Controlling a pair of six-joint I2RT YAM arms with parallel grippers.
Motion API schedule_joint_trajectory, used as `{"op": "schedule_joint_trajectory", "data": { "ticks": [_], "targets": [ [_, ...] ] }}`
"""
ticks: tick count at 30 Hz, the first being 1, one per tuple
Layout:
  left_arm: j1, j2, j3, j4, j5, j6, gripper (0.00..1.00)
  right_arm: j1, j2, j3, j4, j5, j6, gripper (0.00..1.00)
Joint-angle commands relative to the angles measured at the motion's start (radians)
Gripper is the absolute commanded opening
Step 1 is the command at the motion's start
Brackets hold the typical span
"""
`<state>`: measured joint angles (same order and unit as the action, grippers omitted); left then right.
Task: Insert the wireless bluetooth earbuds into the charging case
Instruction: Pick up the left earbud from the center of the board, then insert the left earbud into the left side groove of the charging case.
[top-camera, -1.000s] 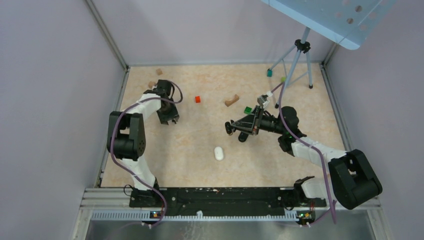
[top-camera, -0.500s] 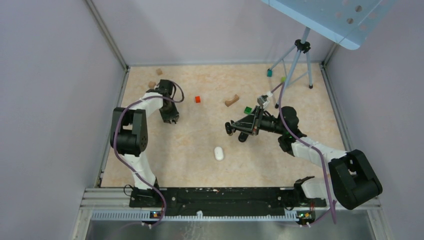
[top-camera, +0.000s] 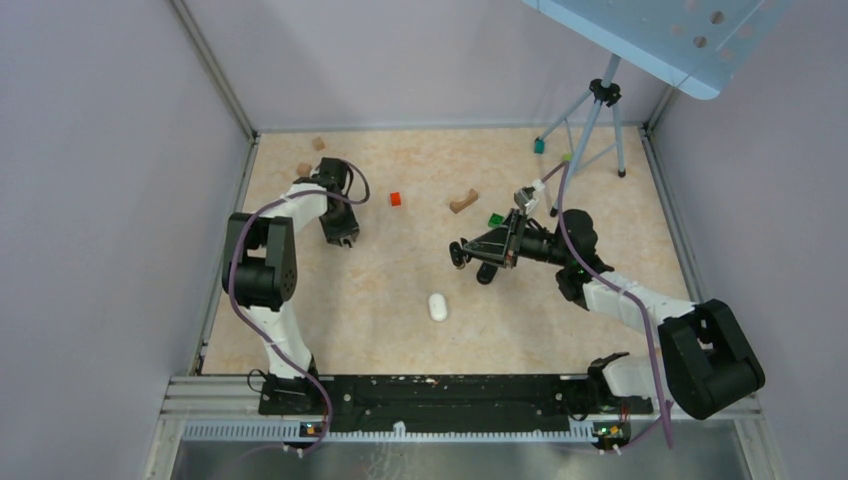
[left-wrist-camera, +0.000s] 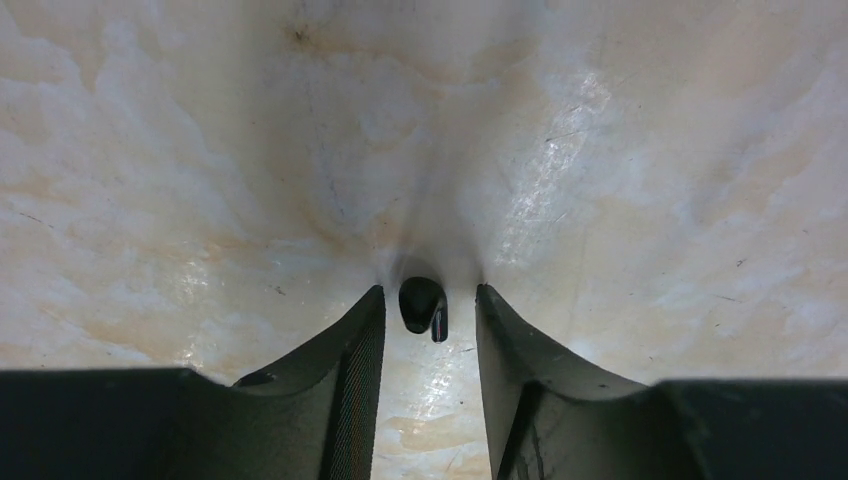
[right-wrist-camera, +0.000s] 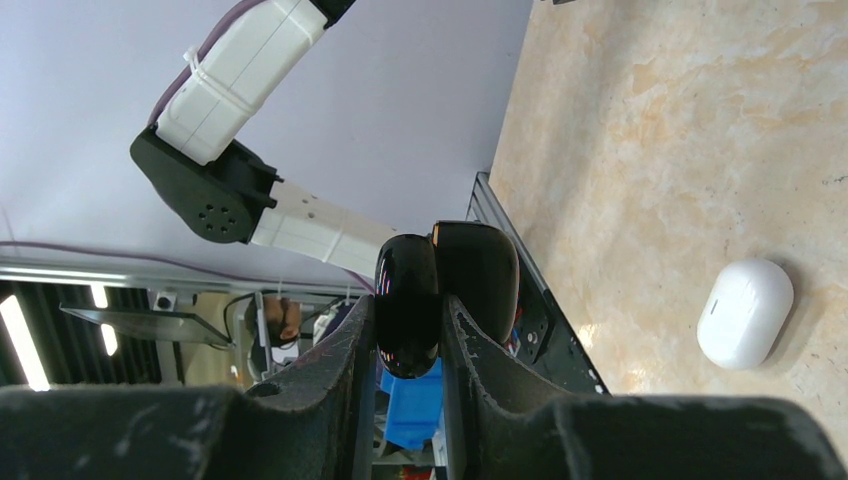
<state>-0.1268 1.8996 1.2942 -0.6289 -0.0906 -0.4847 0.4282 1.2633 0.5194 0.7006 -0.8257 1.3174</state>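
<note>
On the marbled bench (top-camera: 400, 290), the left pincer (left-wrist-camera: 430, 294), part-open, straddles a black earbud (left-wrist-camera: 420, 303) without touching it; the right pincer (right-wrist-camera: 408, 300) clamps a glossy black case (right-wrist-camera: 472, 268).

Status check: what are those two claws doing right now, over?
Left gripper open, straddling black earbud on table. Right gripper shut on black case, held aloft. White pod lies apart.

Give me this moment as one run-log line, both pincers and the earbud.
left pincer: open, straddling black earbud lying on table, gaps both sides | right pincer: shut on black charging case | earbud not yet in case
</note>
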Motion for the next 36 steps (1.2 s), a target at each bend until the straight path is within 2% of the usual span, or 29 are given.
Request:
{"op": "schedule_joint_trajectory", "data": {
  "ticks": [1, 7, 10, 14, 18, 19, 21, 26, 28, 30, 34, 36],
  "targets": [
    [0.003, 0.032, 0.026, 0.022, -0.01, 0.016, 0.44, 0.007, -0.027, 0.043, 0.019, -0.009, -0.024, 0.0],
    [0.003, 0.027, 0.032, 0.018, -0.012, 0.023, 0.24, 0.006, -0.04, 0.024, 0.017, 0.001, -0.024, 0.0],
    [0.003, 0.02, 0.032, 0.017, 0.001, 0.022, 0.22, 0.007, -0.045, 0.021, 0.015, -0.001, -0.025, 0.0],
    [0.003, -0.002, 0.037, 0.012, 0.018, 0.032, 0.12, 0.007, -0.052, 0.021, 0.012, 0.0, -0.028, 0.0],
    [0.003, -0.103, 0.016, 0.062, 0.039, 0.039, 0.1, 0.006, -0.063, 0.02, -0.04, 0.005, -0.042, 0.0],
    [0.003, -0.146, -0.004, 0.097, 0.061, 0.048, 0.06, 0.006, -0.062, 0.027, -0.074, 0.003, -0.055, 0.0],
    [0.003, -0.242, -0.056, 0.193, 0.147, 0.07, 0.0, 0.006, -0.067, 0.027, -0.083, -0.002, -0.061, 0.0],
    [0.001, -0.49, -0.22, 0.528, 0.418, 0.115, 0.0, 0.004, -0.076, 0.007, -0.052, -0.019, -0.049, 0.0],
    [0.001, -0.545, -0.254, 0.63, 0.525, 0.087, 0.0, -0.004, -0.065, -0.005, -0.018, -0.033, -0.024, 0.0],
    [-0.014, -0.572, -0.261, 0.708, 0.657, 0.08, 0.0, -0.017, -0.048, -0.023, 0.064, -0.044, 0.026, 0.0],
    [-0.109, -0.619, -0.266, 0.783, 0.784, 0.135, 0.0, -0.044, 0.006, -0.071, 0.296, -0.047, 0.179, 0.0],
    [-0.182, -0.672, -0.332, 0.94, 0.887, 0.168, 0.0, -0.046, 0.028, -0.081, 0.394, -0.039, 0.221, 0.0]
  ]
}}
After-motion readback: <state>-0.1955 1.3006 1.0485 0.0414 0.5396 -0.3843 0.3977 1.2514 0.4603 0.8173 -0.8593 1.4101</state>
